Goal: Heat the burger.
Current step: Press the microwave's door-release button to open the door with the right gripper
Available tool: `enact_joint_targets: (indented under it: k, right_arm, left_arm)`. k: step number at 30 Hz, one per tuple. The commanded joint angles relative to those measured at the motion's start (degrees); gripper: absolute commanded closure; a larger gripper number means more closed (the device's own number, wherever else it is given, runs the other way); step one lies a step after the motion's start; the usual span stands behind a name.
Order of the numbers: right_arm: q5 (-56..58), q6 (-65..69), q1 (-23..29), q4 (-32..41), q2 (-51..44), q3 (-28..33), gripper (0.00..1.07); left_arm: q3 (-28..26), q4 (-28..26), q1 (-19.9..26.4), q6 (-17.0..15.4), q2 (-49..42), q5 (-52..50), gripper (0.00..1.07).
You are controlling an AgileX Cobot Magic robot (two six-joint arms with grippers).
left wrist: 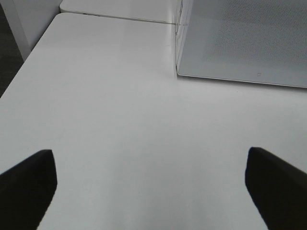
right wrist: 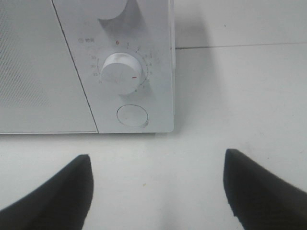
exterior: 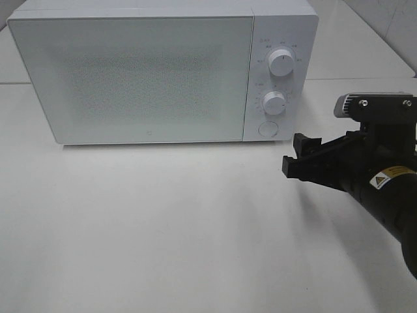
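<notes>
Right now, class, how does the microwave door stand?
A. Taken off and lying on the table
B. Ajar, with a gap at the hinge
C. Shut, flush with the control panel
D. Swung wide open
C: in the high view the microwave door lies flat against the front, level with the control panel beside it, with no gap showing.

Looks like a robot lab bench staged as a kitchen corner; plain white counter (exterior: pixel 163 228) built of butted panels; one white microwave (exterior: pixel 130 78) on it, door shut, upper dial (exterior: pixel 281 62), lower dial (exterior: pixel 274 102) and round button (exterior: pixel 267 129) on its panel; black robot arm (exterior: pixel 391 202) with yellow warning sticker (exterior: pixel 389 176) above the counter; pale tiled surface (exterior: pixel 391 26) beyond; dark floor (left wrist: pixel 7 52) off the counter's edge.
</notes>
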Motion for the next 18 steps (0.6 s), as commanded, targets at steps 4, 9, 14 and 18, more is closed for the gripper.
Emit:
enact_joint_targets:
  k: [4,9,14,18]
  right_arm:
    - [-0.2,2.5,3.6,4.1,1.7,-1.8,0.32]
    - [0.2,12.4,3.6,4.1,1.8,-1.8,0.34]
    - [0.6,26.7,3.6,3.7,1.8,-1.8,0.41]
    - [1.6,44.8,3.6,3.7,1.8,-1.8,0.54]
  left_arm:
    - [0.1,0.0,0.1,-0.1,-0.9,-0.5,0.07]
    - [0.1,0.0,0.1,-0.1,-0.9,-0.5,0.07]
    - [0.1,0.0,0.1,-0.1,-0.9,-0.5,0.07]
    - [0.1,0.0,0.1,-0.1,-0.9,-0.5,0.07]
